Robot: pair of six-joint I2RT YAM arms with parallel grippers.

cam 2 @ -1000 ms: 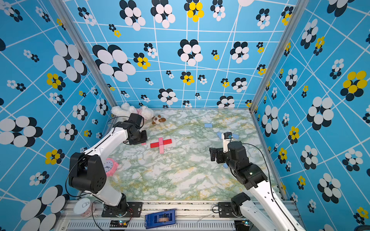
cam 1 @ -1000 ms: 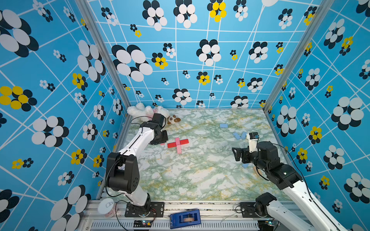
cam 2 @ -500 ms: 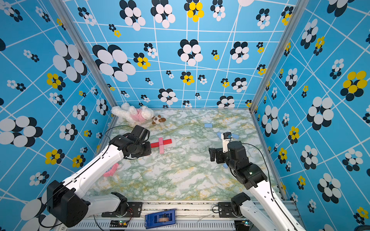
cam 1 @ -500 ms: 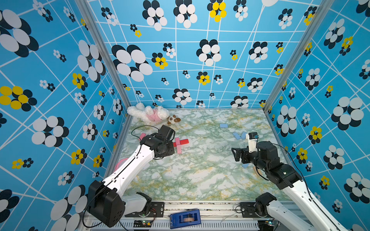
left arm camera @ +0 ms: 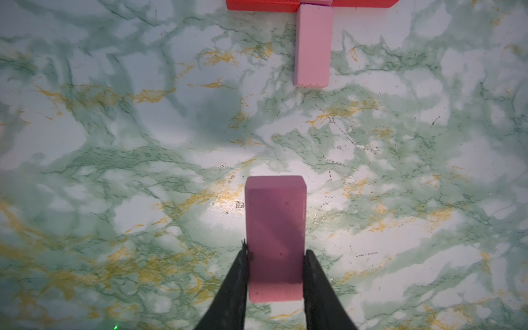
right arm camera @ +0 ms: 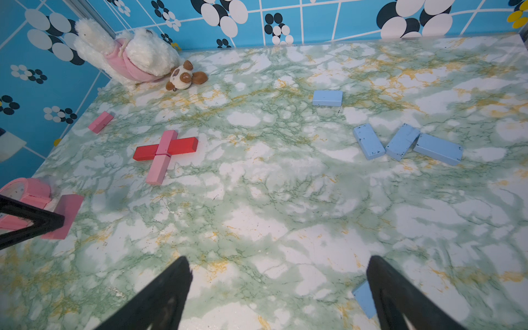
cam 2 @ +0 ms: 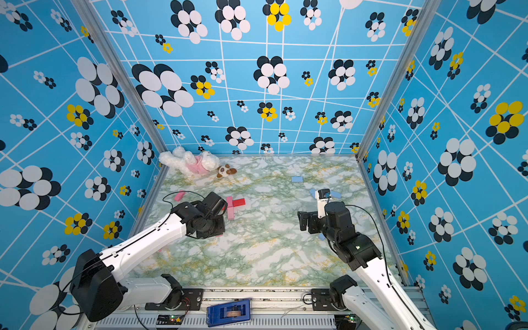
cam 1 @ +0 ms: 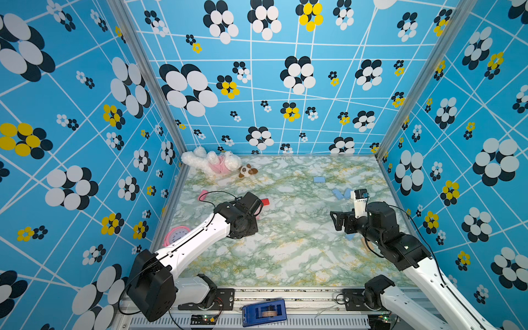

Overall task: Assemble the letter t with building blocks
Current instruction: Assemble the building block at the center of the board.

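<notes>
**Left arm grips a pink block short of the cross**

The left wrist view shows the grasp best. There the left gripper [left arm camera: 276,254] is clenched on the long sides of a held pink block [left arm camera: 275,228], matte and darker in the shadow. Both top views hide this under the arm's black wrist. The block is held clear of the marbled table [left arm camera: 143,143]. Past it, with bare table between, lies the pale pink stem [left arm camera: 313,45], butted against a red crossbar [left arm camera: 263,4] at the frame's edge.

The right wrist view gives the whole cross [right arm camera: 164,151]: two red arms flank a pink piece, and the stem runs on from it. In the top views a red arm and some pink peek past the left arm.

The right gripper [right arm camera: 278,265] hangs spread wide over the table, grasping nothing, with a light blue block [right arm camera: 364,298] just beside one finger. Three more blue blocks [right arm camera: 401,141] cluster farther off and one blue block lies alone [right arm camera: 327,98]. A loose pink block [right arm camera: 100,122] lies near the wall, well apart from the cross.
</notes>
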